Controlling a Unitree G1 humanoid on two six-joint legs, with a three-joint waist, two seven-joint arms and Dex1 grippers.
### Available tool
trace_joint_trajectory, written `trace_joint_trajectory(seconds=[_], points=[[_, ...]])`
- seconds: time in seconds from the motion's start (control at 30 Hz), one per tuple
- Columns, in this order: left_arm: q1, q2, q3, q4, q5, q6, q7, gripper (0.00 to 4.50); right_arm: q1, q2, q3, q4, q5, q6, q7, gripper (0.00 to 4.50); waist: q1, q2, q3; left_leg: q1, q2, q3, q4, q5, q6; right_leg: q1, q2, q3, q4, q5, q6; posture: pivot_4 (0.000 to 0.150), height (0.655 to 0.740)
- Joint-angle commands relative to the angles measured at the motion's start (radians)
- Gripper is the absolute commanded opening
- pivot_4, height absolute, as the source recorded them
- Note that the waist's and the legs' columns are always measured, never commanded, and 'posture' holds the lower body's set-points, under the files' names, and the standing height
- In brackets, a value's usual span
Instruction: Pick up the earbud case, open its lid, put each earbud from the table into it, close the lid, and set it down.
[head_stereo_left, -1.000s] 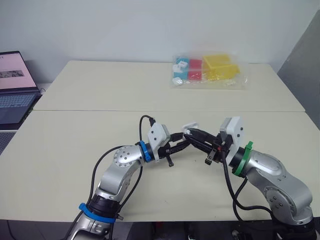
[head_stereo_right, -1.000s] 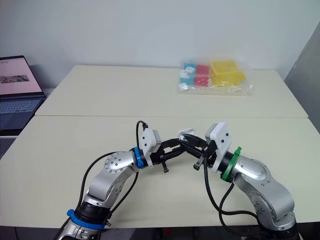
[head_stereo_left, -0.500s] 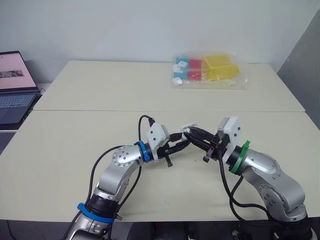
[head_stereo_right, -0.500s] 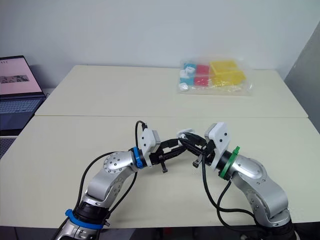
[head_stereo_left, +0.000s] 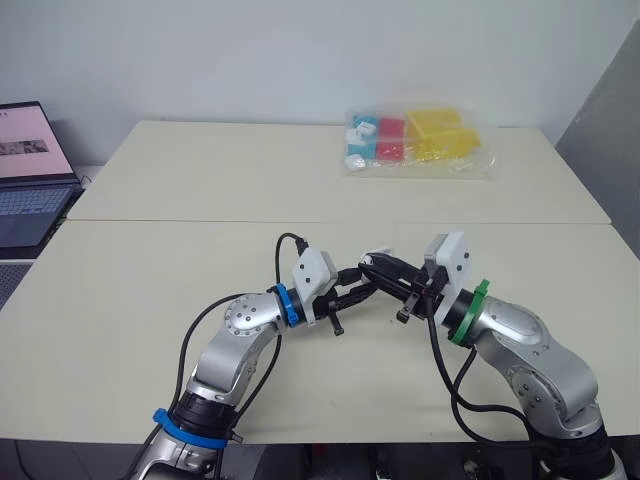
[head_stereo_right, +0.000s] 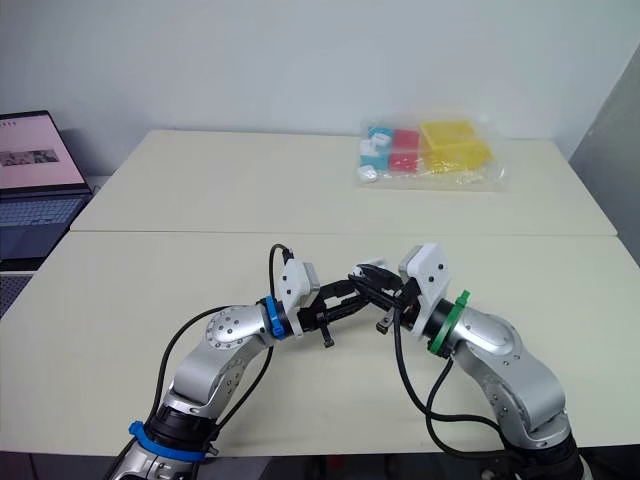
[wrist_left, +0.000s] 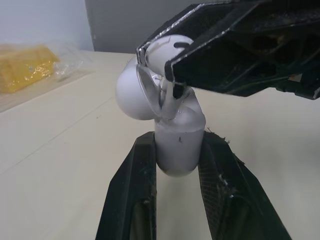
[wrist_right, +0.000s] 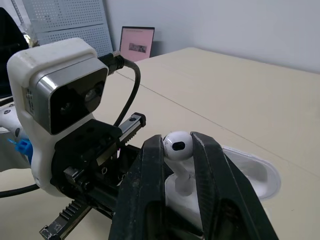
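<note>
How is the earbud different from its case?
The earbud is smaller, with a round head and thin stem; the case is a bigger rounded box with its lid open. The right gripper pinches the earbud; the left gripper holds the case. Both are white.

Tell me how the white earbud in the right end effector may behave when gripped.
The small glossy white plastic earbud looks smooth and rounded, so it may slip in the right end effector. It seems light, and its thin stem is probably fragile.
</note>
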Motion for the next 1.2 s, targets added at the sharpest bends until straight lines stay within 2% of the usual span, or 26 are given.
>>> trace_joint_trajectory(seconds=[0.03,0.6,1.0,1.2], points=[[0.000,-0.005,0.002,-0.045,-0.011,-0.015,-0.002,0.78,0.011,-0.004,-0.007,-0.019,0.009,0.000,-0.001,0.41,0.000,0.000,0.000,0.000,0.000,0.000,0.000,0.000,0.000,0.000,0.000,0.000,0.000,0.000,0.000,0.150,0.7400],[0.017,-0.009,0.006,-0.037,-0.010,-0.035,-0.005,0.78,0.036,-0.014,-0.001,0.007,-0.026,-0.034,-0.003,0.41,0.000,0.000,0.000,0.000,0.000,0.000,0.000,0.000,0.000,0.000,0.000,0.000,0.000,0.000,0.000,0.150,0.7400],[0.012,-0.011,0.007,-0.039,-0.013,-0.026,-0.003,0.78,0.051,-0.035,-0.015,-0.017,-0.041,-0.053,-0.003,4.49,0.000,0.000,0.000,0.000,0.000,0.000,0.000,0.000,0.000,0.000,0.000,0.000,0.000,0.000,0.000,0.150,0.7400],[0.008,-0.009,0.009,-0.041,-0.013,-0.019,-0.002,0.78,0.052,-0.072,-0.051,-0.059,-0.013,-0.036,0.012,4.50,0.000,0.000,0.000,0.000,0.000,0.000,0.000,0.000,0.000,0.000,0.000,0.000,0.000,0.000,0.000,0.150,0.7400]])
